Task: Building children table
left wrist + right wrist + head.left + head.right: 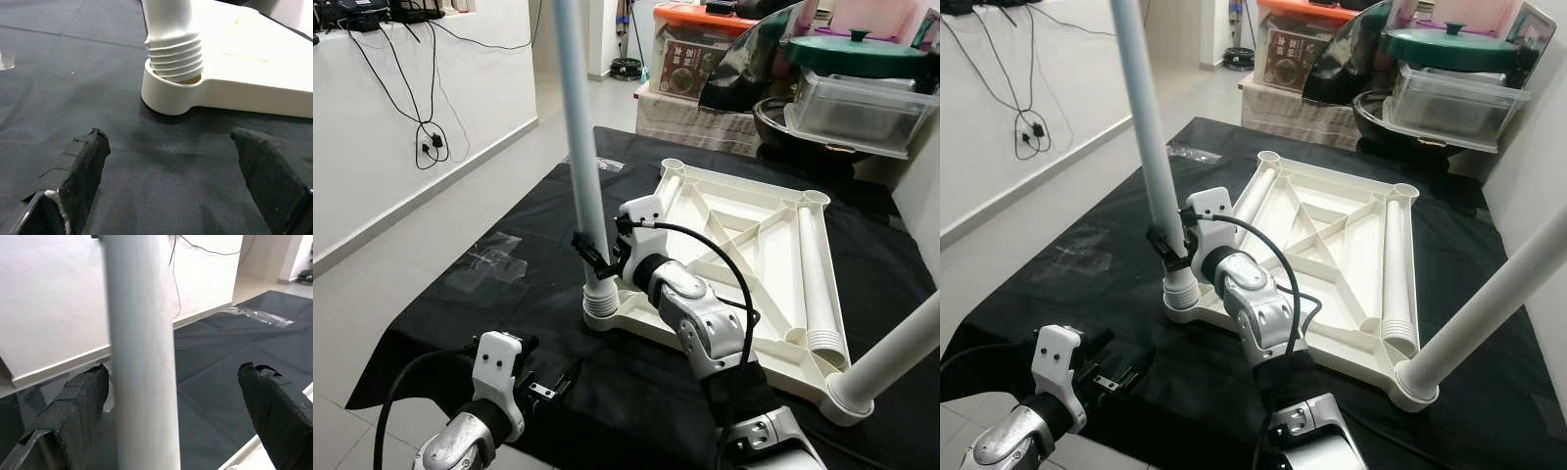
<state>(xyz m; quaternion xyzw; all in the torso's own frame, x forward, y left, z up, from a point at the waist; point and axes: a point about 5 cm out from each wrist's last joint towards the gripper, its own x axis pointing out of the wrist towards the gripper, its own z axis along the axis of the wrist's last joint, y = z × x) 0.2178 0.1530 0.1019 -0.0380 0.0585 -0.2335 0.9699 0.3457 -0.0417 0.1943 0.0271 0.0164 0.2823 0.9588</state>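
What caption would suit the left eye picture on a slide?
Right gripper, jaws open, around an upright white leg standing in the upturned tabletop's corner.

Head stereo pair looked down and forward over the black cloth [509,294], sharing the tabletop [744,245] toward 12 o'clock. Left wrist cam sat low, close to the leg socket [168,93]. Right wrist cam faced the upright leg [142,357] close-up.

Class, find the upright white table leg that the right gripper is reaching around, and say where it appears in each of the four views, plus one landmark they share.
Left eye view: upright white leg, left of centre, rising out of the frame's top.
Right eye view: same leg, further left.
Left wrist view: its threaded foot in the corner socket.
Right wrist view: leg between the open right gripper fingers.
Shared landmark: black cloth.
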